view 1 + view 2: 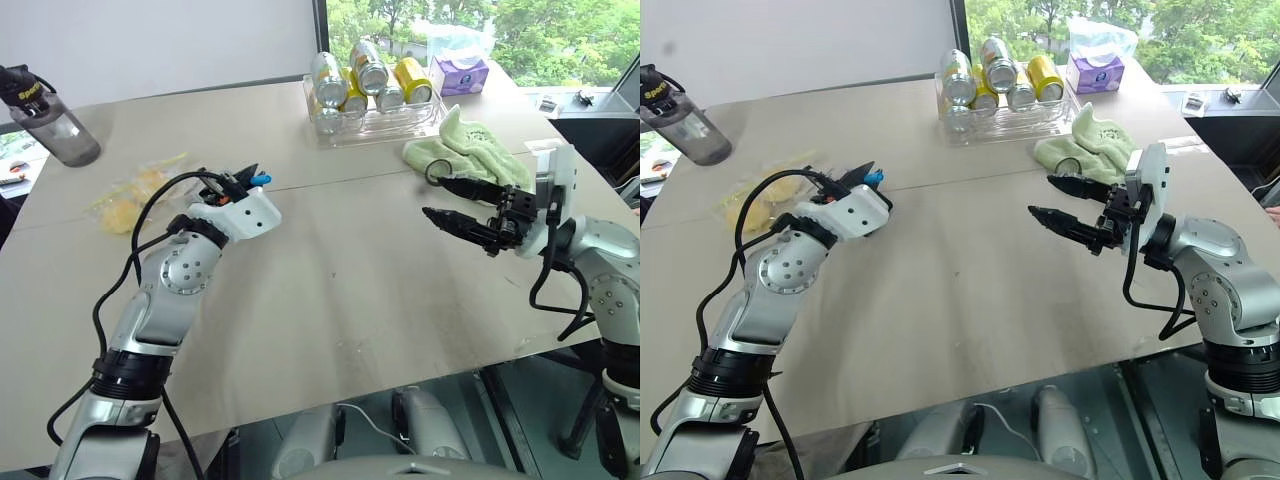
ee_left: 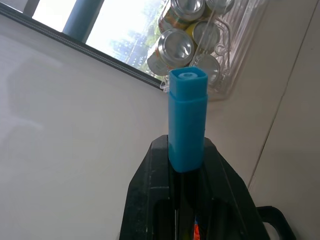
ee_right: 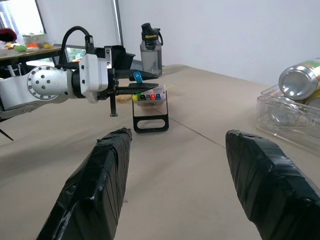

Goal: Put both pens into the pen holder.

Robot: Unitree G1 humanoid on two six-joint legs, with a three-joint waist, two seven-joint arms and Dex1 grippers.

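My left gripper (image 1: pixel 246 180) is shut on a slim pen, and the pen's light-blue cap (image 2: pixel 187 120) sticks out past the black fingertips. It hangs over the left half of the table. In the right wrist view the pen holder (image 3: pixel 148 97), a small box with colourful marker ends inside on a black stand, sits just behind that gripper. My right gripper (image 1: pixel 430 196) hovers over the right side of the table, pointing left. It is open and holds nothing.
A clear tray of drink cans (image 1: pixel 375 112) stands at the back, with a purple tissue box (image 1: pixel 460 72) behind it. A green cloth (image 1: pixel 465 150) lies by my right gripper. A yellow packet (image 1: pixel 130 200) and a dark water bottle (image 1: pixel 55 125) are at the far left.
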